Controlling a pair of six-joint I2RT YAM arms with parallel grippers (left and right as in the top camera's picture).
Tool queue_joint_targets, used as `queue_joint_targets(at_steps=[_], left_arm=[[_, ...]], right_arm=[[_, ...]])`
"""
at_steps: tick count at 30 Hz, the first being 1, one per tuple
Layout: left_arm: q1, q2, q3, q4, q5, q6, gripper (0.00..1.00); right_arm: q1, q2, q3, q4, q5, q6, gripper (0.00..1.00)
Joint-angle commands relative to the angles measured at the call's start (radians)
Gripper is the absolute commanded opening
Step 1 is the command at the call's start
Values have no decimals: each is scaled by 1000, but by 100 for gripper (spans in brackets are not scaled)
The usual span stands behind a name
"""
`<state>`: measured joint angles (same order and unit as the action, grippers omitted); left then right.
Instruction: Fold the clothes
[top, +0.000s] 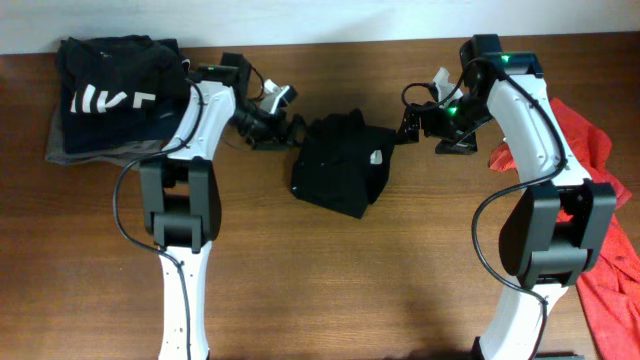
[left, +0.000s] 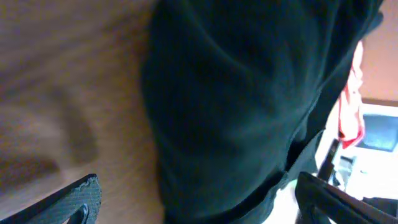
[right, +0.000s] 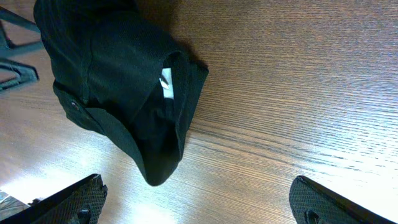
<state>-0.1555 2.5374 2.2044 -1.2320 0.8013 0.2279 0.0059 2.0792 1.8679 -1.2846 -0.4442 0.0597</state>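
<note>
Wooden table: black garment folded in compact bundle, white tag showing; both jaws wide open, empty.

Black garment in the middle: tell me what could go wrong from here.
1. The black garment is only loosely folded. The right wrist view shows its edge gaping around a white tag, so it may spring open.
2. The open left gripper sits right at its edge, so pulling away could snag and drag the fabric.
3. The orange-red shirt lies by the right arm, and a sweep may catch it.
</note>
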Motion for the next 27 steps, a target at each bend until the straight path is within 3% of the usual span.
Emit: queue_joint_targets(at_steps=[1,5,14,15,19,22,27], left_arm=[[-28,54,-1,-18,103,46,99],[-49,84,-2,-28,177,71,99],[-106,113,-2,-27,179,69,98],[-111,113,-2,-19,176,69,94],[-125,113,-2,7,171,69,51],[-126,113,-2,22,171,69,27],[-126,113,-2,51,171,69,1]], right_arm=[[-1,-3,1,-2,12,0,99],[0,-2,1,-1,12,0,99],[0,5,-5,14,11,1,99],[0,5,-6,15,11,1,99],[0,5,-16,18,11,1,99],[0,5,-19,17,11,1,99],[0,5,-19,18,11,1,99]])
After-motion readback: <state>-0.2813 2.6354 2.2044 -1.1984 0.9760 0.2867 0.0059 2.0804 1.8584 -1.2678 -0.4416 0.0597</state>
